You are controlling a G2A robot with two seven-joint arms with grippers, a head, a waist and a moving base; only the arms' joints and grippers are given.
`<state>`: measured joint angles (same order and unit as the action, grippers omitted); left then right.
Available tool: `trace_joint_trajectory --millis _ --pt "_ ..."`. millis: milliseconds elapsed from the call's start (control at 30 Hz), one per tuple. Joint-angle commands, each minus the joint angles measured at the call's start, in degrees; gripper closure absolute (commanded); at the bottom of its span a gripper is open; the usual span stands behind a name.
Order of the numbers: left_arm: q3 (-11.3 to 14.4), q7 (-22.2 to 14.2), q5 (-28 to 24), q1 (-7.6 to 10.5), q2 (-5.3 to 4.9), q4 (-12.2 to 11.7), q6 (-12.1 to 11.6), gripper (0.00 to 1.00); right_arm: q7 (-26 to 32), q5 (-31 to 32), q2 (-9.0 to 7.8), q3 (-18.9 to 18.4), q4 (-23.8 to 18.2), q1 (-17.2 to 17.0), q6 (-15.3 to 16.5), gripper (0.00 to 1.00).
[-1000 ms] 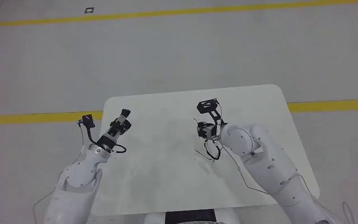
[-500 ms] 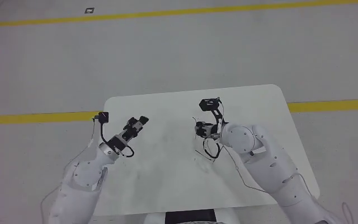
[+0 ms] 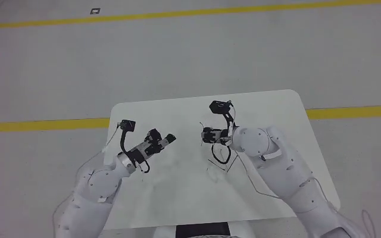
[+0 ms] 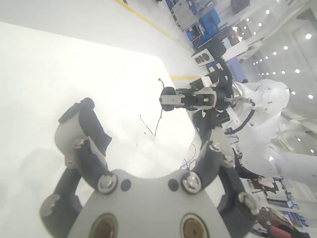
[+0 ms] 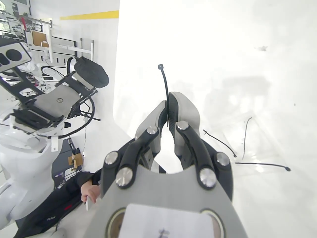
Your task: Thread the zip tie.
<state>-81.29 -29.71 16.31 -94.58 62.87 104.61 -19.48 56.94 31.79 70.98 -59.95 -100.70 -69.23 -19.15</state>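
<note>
Nearest the robot, a few loose black zip ties (image 5: pixel 262 164) lie scattered on the white table (image 3: pixel 268 107). Just above them the right gripper (image 5: pixel 169 100) pinches a black zip tie (image 5: pixel 164 80) between pressed fingers, head uppermost; facing it, well apart, the left gripper (image 3: pixel 166 139) hovers with fingers spread

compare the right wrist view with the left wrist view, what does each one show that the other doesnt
Right wrist view: the right pincer close up, jaws shut on the zip tie, its head end sticking out beyond them. Left wrist view: the left pincer open and empty over the table, plus the zip tie's tail hanging below the right pincer. Both: the right pincer, the held zip tie and loose ties lying on the table.
</note>
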Motion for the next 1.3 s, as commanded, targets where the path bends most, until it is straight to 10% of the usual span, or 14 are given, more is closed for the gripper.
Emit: trace_joint_trajectory --millis 0,367,933,1267 --pt "0.7 0.8 0.6 0.18 0.04 -0.2 0.0 0.00 -1.9 -2.2 0.13 -0.6 0.8 -0.7 -0.3 1.00" --pt "6.2 7.8 12.6 0.78 -1.64 2.9 0.0 0.00 -3.3 -14.3 2.92 -3.7 10.1 0.7 -0.3 1.00" --pt "8.7 12.7 17.2 0.95 -1.90 2.2 0.0 0.00 -6.0 -22.4 3.47 -5.9 14.7 0.6 -0.3 1.00" --pt "15.7 20.9 25.9 2.56 -4.64 -0.5 0.0 0.00 -7.9 -30.8 4.42 -6.3 19.4 3.2 -0.3 1.00"
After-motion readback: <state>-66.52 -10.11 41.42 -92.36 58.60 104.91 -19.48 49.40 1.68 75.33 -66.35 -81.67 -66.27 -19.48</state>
